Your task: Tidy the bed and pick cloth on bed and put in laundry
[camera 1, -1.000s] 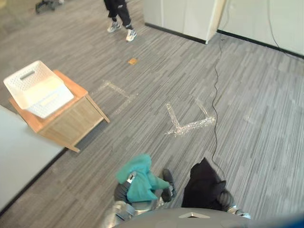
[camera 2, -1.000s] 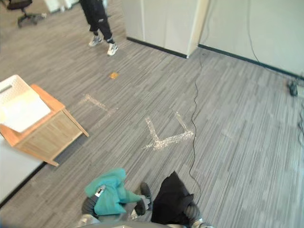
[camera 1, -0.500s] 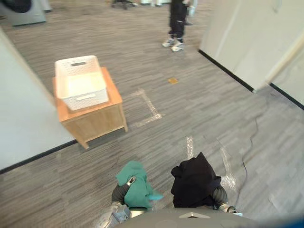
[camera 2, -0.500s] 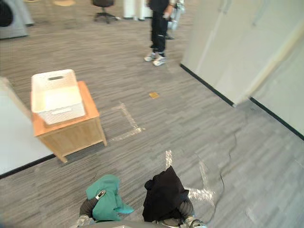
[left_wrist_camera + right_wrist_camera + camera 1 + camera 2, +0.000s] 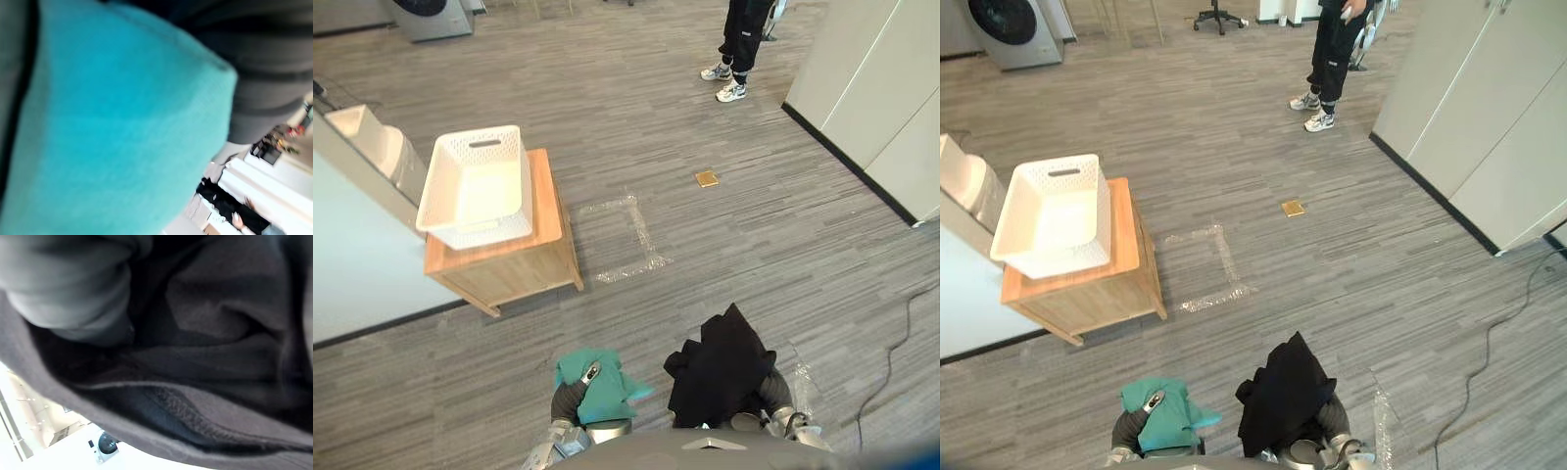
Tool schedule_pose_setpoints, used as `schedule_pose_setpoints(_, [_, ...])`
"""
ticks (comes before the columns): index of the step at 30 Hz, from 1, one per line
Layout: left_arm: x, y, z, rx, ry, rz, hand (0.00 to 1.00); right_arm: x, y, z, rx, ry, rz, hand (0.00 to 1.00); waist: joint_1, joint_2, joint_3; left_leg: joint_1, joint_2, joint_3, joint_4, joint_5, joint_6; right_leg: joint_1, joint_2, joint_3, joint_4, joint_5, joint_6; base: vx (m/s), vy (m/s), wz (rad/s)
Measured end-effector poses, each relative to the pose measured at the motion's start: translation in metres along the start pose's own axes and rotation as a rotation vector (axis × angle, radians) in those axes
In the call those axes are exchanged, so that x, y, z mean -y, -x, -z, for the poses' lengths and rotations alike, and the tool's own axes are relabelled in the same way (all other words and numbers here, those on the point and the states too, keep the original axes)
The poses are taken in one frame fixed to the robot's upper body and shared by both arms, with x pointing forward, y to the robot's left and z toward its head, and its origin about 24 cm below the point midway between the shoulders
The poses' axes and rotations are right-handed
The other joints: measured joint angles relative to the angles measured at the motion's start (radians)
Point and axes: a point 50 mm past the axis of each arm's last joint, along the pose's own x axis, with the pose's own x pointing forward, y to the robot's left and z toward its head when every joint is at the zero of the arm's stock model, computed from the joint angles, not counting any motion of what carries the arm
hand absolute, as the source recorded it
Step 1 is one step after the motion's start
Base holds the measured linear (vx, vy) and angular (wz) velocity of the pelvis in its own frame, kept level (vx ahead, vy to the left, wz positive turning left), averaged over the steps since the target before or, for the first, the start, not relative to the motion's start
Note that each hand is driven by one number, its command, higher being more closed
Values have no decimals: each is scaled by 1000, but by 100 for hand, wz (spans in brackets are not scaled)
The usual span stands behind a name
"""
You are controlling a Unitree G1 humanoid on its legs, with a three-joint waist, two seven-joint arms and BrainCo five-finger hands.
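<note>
Grey striped floor [image 5: 754, 215], carrying step: teal cloth [image 5: 599, 382] drapes the left robot hand [image 5: 566, 399], black cloth [image 5: 720, 367] the right robot hand [image 5: 773, 392], neither grip can be told; the next move likely calls for approaching the white laundry basket [image 5: 475, 233] on the desk [image 5: 509, 274], well apart, ahead-left.

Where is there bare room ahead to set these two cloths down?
The white basket looks empty inside: room for the teal cloth and the black cloth. The wooden stand shows only a thin bare strip right of the basket. Open floor lies from the stand past the taped square to the person. It is crowded left of the stand, against the white surface.
</note>
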Motion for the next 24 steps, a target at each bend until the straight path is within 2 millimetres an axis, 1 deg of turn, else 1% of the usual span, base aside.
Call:
schedule_pose_setpoints(1, [2,0,-1,7,4,7,100,3,1,-1,-1,4,4,100,7,-1,0,-24,-40,8,-130,-19,-7,51,-10,8,-34,-12,6,443,-114,-38])
schedule_pose_setpoints(2, [4,1,-1,12,11,7,100,6,3,-2,4,1,10,100,7,-4,-1,-22,-73,34,-327,-23,-19,90,-22,15,-46,-22,23,535,-130,-31])
schedule_pose_setpoints(3, [4,1,0,12,13,6,100,7,3,-2,5,-1,12,100,6,-4,-1,-15,-86,51,-446,-18,-24,104,-25,18,-48,-34,29,364,-70,-21])
schedule_pose_setpoints(4, [5,2,1,11,17,4,100,7,4,-1,3,-7,14,100,2,-3,-1,-5,-101,80,-610,2,-28,127,-26,19,-60,-48,35,480,-46,-2])
schedule_pose_setpoints(5, [6,1,2,-1,26,2,100,8,10,3,-10,-14,32,100,-1,-3,-2,5,-119,140,-854,94,-26,190,-22,4,-99,-62,53,499,-27,12])
schedule_pose_setpoints(7, [6,0,2,-4,34,1,100,9,20,11,-46,-1,41,100,1,-8,-4,11,-128,215,-964,200,-10,259,-14,-17,-156,-76,79,571,31,30])
schedule_pose_setpoints(8, [6,-1,1,-4,31,6,100,7,23,16,-74,20,28,100,3,-22,-12,12,-123,286,-953,278,42,301,-23,-38,-183,-96,113,540,70,38])
schedule_pose_setpoints(9, [6,-3,0,-3,29,9,100,5,23,17,-80,22,24,100,2,-31,-17,10,-128,321,-947,283,70,308,-35,-48,-182,-104,127,549,86,49])
schedule_pose_setpoints(10, [7,-6,-1,-1,24,16,100,3,22,18,-83,26,17,100,1,-48,-27,7,-146,363,-950,274,96,309,-55,-63,-174,-112,143,543,92,45])
schedule_pose_setpoints(11, [7,-7,-2,-6,15,22,100,1,21,19,-94,39,9,100,-2,-55,-38,9,-157,369,-941,263,166,297,-72,-64,-135,-107,163,637,132,54])
schedule_pose_setpoints(12, [5,-8,0,-16,17,5,100,-3,15,17,-91,56,-13,100,-2,-51,-40,9,-143,368,-890,226,198,275,-80,-72,-39,-80,214,524,126,48])
schedule_pose_setpoints(13, [4,-8,-1,-16,15,-6,100,-7,13,18,-89,51,-20,100,0,-55,-39,14,-136,368,-856,207,208,257,-94,-73,43,-66,238,590,190,62])
schedule_pose_setpoints(14, [-3,-6,-3,-16,2,-35,100,-12,10,17,-85,52,-31,100,2,-73,-43,33,-136,365,-807,161,222,189,-143,-71,295,-13,273,614,175,72])
schedule_pose_setpoints(15, [-6,-4,-2,-30,-5,-59,100,-16,7,16,-80,60,-50,100,-2,-82,-51,97,-137,331,-812,81,208,87,-204,-70,584,132,253,631,163,77])
schedule_pose_setpoints(16, [-9,-4,-3,-33,-11,-69,100,-19,5,16,-78,64,-61,100,-1,-95,-48,123,-143,315,-807,44,197,35,-248,-72,720,144,230,551,59,87])
schedule_pose_setpoints(17, [-17,-2,-7,-45,-49,-89,100,-23,3,17,-86,66,-73,100,-2,-115,-40,173,-162,284,-803,35,201,-45,-332,-70,899,108,199,422,9,77])
schedule_pose_setpoints(18, [-20,-1,-6,-55,-52,-106,100,-24,3,17,-86,71,-76,100,-6,-117,-42,200,-162,260,-811,31,200,-76,-354,-70,939,90,183,506,-23,101])
schedule_pose_setpoints(19, [-21,1,-4,-64,-49,-127,100,-24,3,14,-75,77,-77,100,-17,-114,-41,254,-153,216,-837,30,198,-127,-367,-69,949,59,165,497,-50,107])
schedule_pose_setpoints(20, [-20,2,-2,-70,-51,-138,100,-24,2,10,-54,77,-78,100,-31,-113,-41,295,-141,170,-869,24,185,-180,-368,-58,905,34,172,468,-66,110])
schedule_pose_setpoints(21, [-20,3,-1,-74,-55,-136,100,-25,3,9,-43,74,-78,100,-34,-114,-41,313,-136,148,-882,20,177,-203,-367,-54,863,23,179,453,-107,108])
schedule_pose_setpoints(22, [-20,2,-2,-78,-63,-135,100,-26,5,8,-29,62,-74,100,-31,-115,-40,345,-130,107,-901,14,163,-240,-360,-55,745,11,188,448,-166,103])
schedule_pose_setpoints(23, [-20,2,-1,-91,-64,-139,100,-26,6,9,-35,61,-75,100,-34,-108,-36,370,-115,63,-905,6,146,-248,-328,-53,564,1,195,457,-198,98])
schedule_pose_setpoints(24, [-20,1,-1,-96,-63,-142,100,-26,7,11,-42,60,-76,100,-37,-104,-34,381,-106,39,-905,4,143,-243,-304,-48,460,3,196,439,-261,107])
